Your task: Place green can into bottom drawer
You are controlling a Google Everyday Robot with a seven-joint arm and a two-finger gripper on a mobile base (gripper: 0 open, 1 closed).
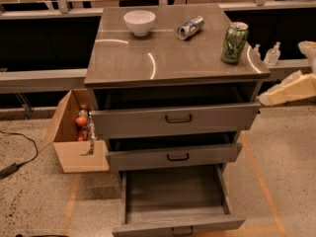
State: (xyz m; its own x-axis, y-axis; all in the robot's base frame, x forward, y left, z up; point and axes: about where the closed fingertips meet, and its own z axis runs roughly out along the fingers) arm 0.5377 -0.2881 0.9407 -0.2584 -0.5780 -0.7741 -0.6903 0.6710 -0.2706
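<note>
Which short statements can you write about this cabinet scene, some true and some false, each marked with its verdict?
1. The bottom drawer is pulled open. True.
2. The green can lies inside the bottom drawer. False: it stands upright on the cabinet top, near the right edge.
3. The silver-and-blue can lies on its side. True.
4. The white bowl sits in the cardboard box. False: the bowl is on the cabinet top, and the box is on the floor to the left of the cabinet.
5. The gripper holds the green can. False: the gripper is at the right edge of the view, beside the cabinet and apart from the can.
</note>
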